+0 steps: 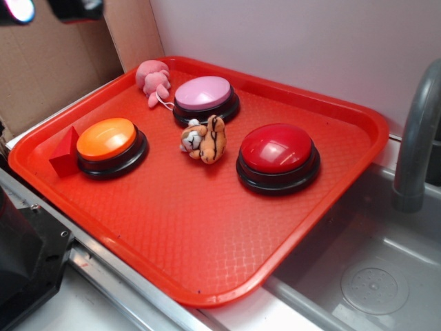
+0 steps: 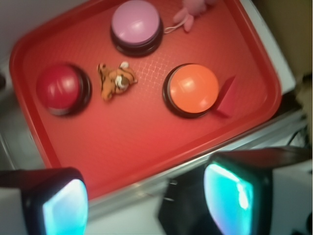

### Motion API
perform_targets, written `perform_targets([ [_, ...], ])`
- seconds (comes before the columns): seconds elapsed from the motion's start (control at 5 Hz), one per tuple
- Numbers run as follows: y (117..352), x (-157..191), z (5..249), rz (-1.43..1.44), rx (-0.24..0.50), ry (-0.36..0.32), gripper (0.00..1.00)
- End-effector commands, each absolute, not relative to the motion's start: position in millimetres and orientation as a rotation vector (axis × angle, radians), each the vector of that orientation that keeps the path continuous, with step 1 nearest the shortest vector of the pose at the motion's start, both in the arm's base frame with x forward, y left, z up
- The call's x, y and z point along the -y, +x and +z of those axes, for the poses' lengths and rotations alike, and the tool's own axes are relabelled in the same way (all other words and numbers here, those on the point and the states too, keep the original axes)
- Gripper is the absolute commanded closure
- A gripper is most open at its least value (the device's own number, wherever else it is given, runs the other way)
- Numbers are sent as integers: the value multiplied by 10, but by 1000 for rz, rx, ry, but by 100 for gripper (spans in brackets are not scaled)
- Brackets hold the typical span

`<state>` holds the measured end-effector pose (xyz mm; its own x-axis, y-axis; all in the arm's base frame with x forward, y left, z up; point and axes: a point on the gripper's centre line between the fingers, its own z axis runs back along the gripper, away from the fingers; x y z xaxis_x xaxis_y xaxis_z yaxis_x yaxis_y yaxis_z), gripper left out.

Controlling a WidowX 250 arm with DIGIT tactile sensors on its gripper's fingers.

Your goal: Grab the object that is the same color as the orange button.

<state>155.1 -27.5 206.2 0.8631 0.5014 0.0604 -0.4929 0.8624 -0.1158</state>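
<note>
Tool (image 2: 146,200) wide apart and empty, high above the red tray (image 1: 172,227).

The wrist view shows the tool's two fingers (image 2: 61,205), dark with glossy teal pads, standing far from each other with nothing between them, over the tray's near edge; the exterior view shows only their tips at the top left corner. The small plush tiger (image 1: 204,140), orange with dark stripes, lies on its side near the middle of the tray, between the orange button and the red button (image 1: 278,153), apart from both. The orange button (image 1: 109,142), a smooth dome on a black base, stands near the left edge, touching a red triangular block (image 1: 65,153). A pink plush toy (image 1: 154,79) lies at the far corner. The tray surface has a fine woven pattern.
</note>
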Motion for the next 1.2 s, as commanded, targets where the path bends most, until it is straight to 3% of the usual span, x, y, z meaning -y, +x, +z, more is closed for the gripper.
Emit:
perform_targets([
  [0.0, 2157, 184, 1552, 1018, 165, -116, 0],
  [0.4, 2541, 91, 815, 1496, 192, 33, 0],
  [0.6, 2600, 166, 514, 1494, 198, 68, 0],
  [0.8, 2658, 146, 330, 1480, 162, 64, 0],
  [1.0, 2658, 179, 298, 1448, 174, 46, 0],
])
